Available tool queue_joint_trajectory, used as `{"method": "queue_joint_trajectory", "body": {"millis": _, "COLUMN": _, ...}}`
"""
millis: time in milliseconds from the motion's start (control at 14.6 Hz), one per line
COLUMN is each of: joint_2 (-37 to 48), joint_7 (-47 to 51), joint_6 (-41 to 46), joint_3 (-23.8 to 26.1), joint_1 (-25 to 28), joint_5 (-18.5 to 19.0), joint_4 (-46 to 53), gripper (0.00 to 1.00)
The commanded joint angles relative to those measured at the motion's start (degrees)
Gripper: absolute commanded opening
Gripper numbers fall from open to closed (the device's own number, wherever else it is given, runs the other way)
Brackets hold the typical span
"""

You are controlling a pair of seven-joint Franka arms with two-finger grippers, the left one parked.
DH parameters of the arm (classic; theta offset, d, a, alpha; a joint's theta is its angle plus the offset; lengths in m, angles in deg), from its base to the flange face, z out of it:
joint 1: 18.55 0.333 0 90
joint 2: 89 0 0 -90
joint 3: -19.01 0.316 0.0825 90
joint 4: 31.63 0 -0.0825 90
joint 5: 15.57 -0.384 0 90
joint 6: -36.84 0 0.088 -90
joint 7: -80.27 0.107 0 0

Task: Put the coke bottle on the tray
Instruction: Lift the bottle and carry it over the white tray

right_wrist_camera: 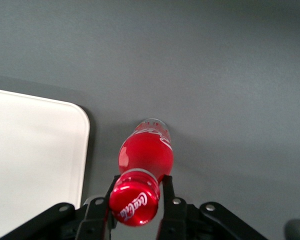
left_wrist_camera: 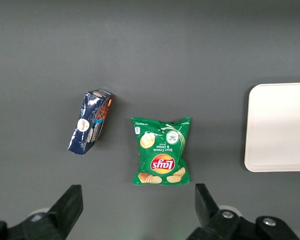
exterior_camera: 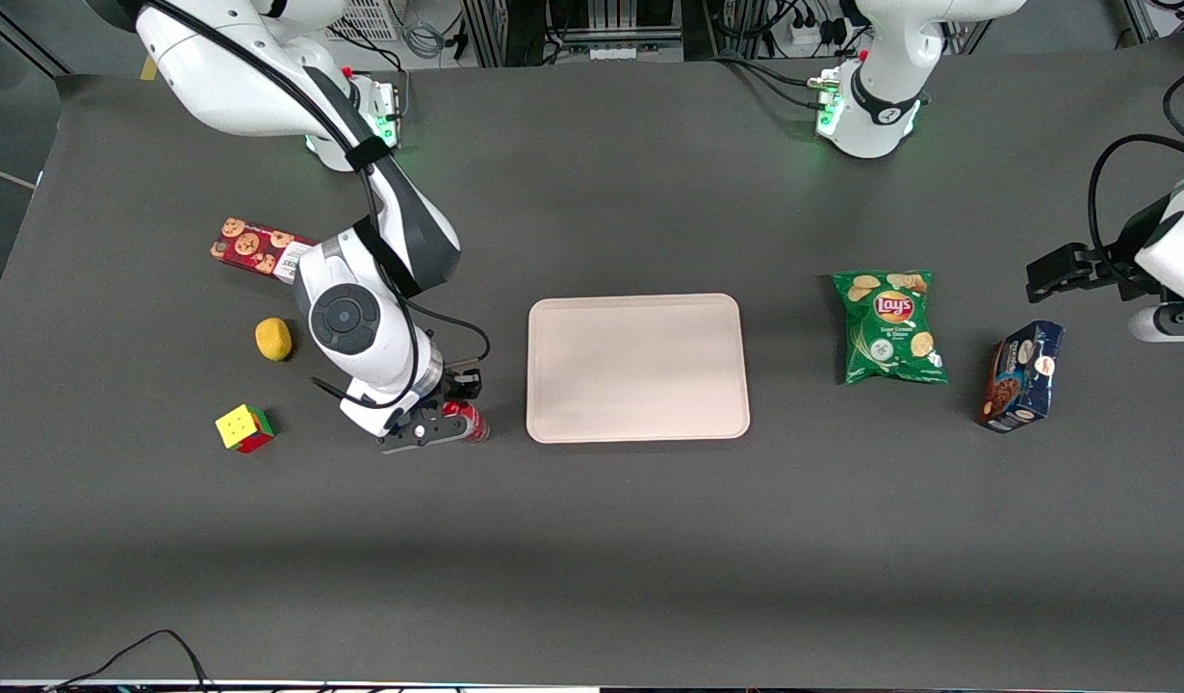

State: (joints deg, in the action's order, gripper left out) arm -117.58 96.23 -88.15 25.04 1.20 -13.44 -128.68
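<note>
The coke bottle [exterior_camera: 467,422], small with a red cap and red label, stands on the dark table beside the tray's short edge toward the working arm's end. My right gripper [exterior_camera: 460,416] is down around it. In the right wrist view the gripper [right_wrist_camera: 139,189] has its two fingers [right_wrist_camera: 167,192] pressed against the neck of the coke bottle [right_wrist_camera: 146,155], just under the cap. The bottle's base looks to rest on the table. The pale pink-beige tray [exterior_camera: 638,368] lies empty mid-table, a small gap from the bottle, and its rounded corner shows in the right wrist view [right_wrist_camera: 35,150].
A Rubik's cube [exterior_camera: 244,428], a yellow lemon-like object [exterior_camera: 273,339] and a red cookie box [exterior_camera: 255,248] lie toward the working arm's end. A green Lay's chip bag [exterior_camera: 888,327] and a dark blue snack pack [exterior_camera: 1022,375] lie toward the parked arm's end.
</note>
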Motion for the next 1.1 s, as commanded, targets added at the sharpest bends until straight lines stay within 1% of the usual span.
{"method": "queue_joint_trajectory", "body": {"millis": 0, "joint_2": -0.60, "joint_7": -2.43, "joint_6": 8.23, "joint_3": 0.39, "joint_1": -0.15, "joint_5": -0.01, "joint_4": 8.15, "gripper": 0.00}}
{"method": "queue_joint_trajectory", "body": {"millis": 137, "joint_2": -0.42, "joint_7": -2.52, "joint_6": 16.76, "joint_3": 0.39, "joint_1": 0.03, "joint_5": -0.01, "joint_4": 14.75, "gripper": 0.00}}
{"method": "queue_joint_trajectory", "body": {"millis": 411, "joint_2": 1.86, "joint_7": -2.69, "joint_6": 27.32, "joint_3": 1.70, "joint_1": 0.03, "joint_5": -0.28, "joint_4": 24.08, "gripper": 0.00}}
{"method": "queue_joint_trajectory", "body": {"millis": 548, "joint_2": 3.18, "joint_7": -3.04, "joint_6": 30.32, "joint_3": 1.79, "joint_1": 0.11, "joint_5": -1.06, "joint_4": 26.55, "gripper": 0.00}}
{"method": "queue_joint_trajectory", "body": {"millis": 616, "joint_2": 3.53, "joint_7": -3.04, "joint_6": 30.59, "joint_3": 1.79, "joint_1": 0.11, "joint_5": -2.20, "joint_4": 26.73, "gripper": 0.00}}
{"method": "queue_joint_trajectory", "body": {"millis": 753, "joint_2": 3.62, "joint_7": -2.09, "joint_6": 30.59, "joint_3": 1.88, "joint_1": 0.72, "joint_5": -2.82, "joint_4": 26.73, "gripper": 0.00}}
{"method": "queue_joint_trajectory", "body": {"millis": 822, "joint_2": 3.62, "joint_7": -0.77, "joint_6": 30.59, "joint_3": 1.71, "joint_1": 3.25, "joint_5": -2.83, "joint_4": 26.73, "gripper": 0.00}}
{"method": "queue_joint_trajectory", "body": {"millis": 1027, "joint_2": 2.49, "joint_7": 8.09, "joint_6": 29.72, "joint_3": -0.04, "joint_1": 11.07, "joint_5": -2.56, "joint_4": 26.91, "gripper": 0.00}}
